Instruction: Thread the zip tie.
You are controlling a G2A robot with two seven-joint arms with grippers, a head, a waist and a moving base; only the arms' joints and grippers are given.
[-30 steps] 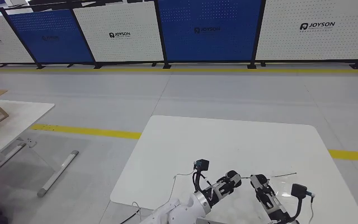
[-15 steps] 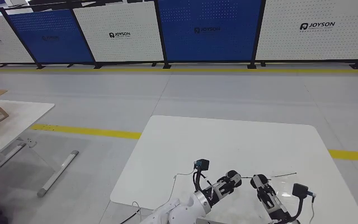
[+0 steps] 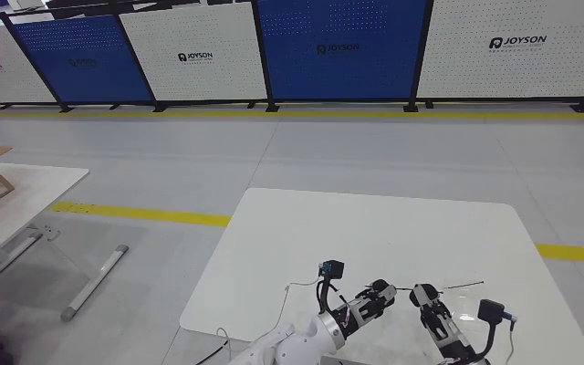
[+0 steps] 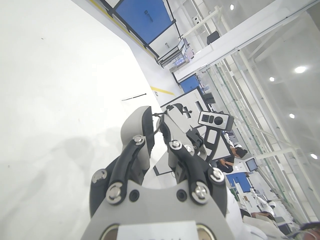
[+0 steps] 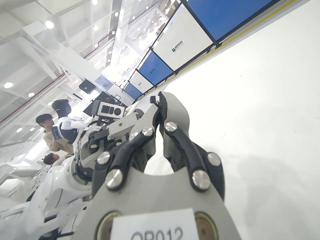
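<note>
1. Left gripper [image 4: 158, 113]: well above the white table [image 3: 365, 228], reaching in from the near edge and angled toward the other arm. Fingers parted by a narrow gap, clamped on nothing.
2. Right gripper [image 5: 160, 101]: likewise well above the table, tilted toward the left one. In the top view, tips close together but apart. Fingers pressed together on the zip tie [image 5: 153, 99], its small black head poking out past the fingertips.
3. From that grip, a thin black strand of the zip tie, curving through the gap between the left gripper's pads. Touching them or not: cannot tell.
4. Second zip tie [image 3: 462, 286]: flat on the table near the right gripper, on the side away from the left one, touching neither.
5. Far beyond both grippers, past the table's far edge: a yellow floor line [image 3: 137, 214], then a row of blue and white fence panels [image 3: 338, 46].
</note>
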